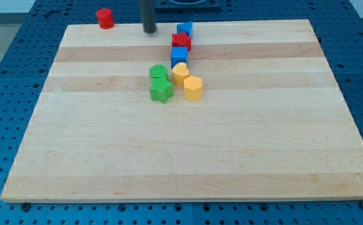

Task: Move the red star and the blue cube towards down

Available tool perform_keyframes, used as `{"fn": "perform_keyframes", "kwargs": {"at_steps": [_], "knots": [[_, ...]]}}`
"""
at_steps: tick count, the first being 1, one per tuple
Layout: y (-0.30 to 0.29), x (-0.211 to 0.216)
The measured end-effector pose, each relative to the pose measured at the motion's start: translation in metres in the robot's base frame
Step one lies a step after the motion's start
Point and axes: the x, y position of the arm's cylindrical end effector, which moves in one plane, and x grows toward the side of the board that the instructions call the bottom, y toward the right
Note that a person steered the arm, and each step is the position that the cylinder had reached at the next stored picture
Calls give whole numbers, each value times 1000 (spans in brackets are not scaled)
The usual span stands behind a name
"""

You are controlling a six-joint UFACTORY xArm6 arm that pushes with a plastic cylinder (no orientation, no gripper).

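The red star (181, 42) lies near the top middle of the wooden board (187, 156). The blue cube (179, 55) sits just below it, touching it. Another blue block (185, 29) sits just above the red star, at the board's top edge. My tip (150, 31) stands at the top edge, to the left of the red star and apart from it by a small gap. It touches no block.
A yellow heart-like block (180, 74) and a yellow block (193, 88) lie below the blue cube. A green round block (159, 72) and a green star (161, 91) lie to their left. A red cylinder (105, 18) stands on the board's top edge at top left.
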Motion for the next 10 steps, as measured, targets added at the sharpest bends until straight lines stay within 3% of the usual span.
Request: {"fn": "perform_keyframes", "kwargs": {"at_steps": [2, 4, 5, 7, 10], "knots": [[64, -13], [84, -14], [88, 5], [45, 28], [35, 87]]}}
